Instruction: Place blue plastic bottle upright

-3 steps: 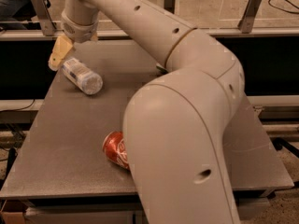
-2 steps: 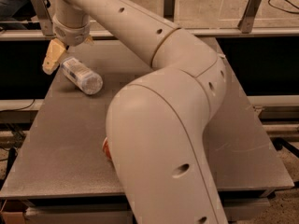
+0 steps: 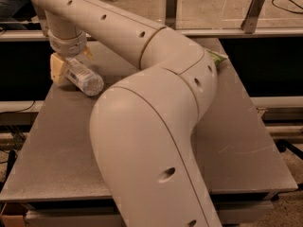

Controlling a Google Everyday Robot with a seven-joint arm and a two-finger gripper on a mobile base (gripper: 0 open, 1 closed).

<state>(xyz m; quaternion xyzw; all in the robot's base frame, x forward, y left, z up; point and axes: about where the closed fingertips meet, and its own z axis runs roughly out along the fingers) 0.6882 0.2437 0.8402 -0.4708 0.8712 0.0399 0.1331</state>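
The arm [image 3: 156, 126] fills most of the view and reaches from the near edge of the bench [image 3: 246, 141] to the tool [image 3: 71, 66] at the far left corner. It hides a wide strip of the bench between you and the tool, so do not assume what lies there.

The bottle [image 3: 87, 81] lies on its side directly under the tool. Its base points out from the tool toward the near side, and its cap end is tucked beneath the wrist. The tool is down at bottle level and set across the cap end. It is still apart, not yet clamped on the bottle.

Step in hand, by judgement: secure the bottle before raising it.

1. Confirm a firm hold on the ribbed body, not on the cap.
2. Grip gently. The thin plastic will likely flex and may slip.
3. Lift only enough to clear the bench, then rotate until the base faces down.
4. Set the base flat on the bench below the tool, away from the left edge.
5. Release slowly and withdraw straight up, so the light bottle does not tip.
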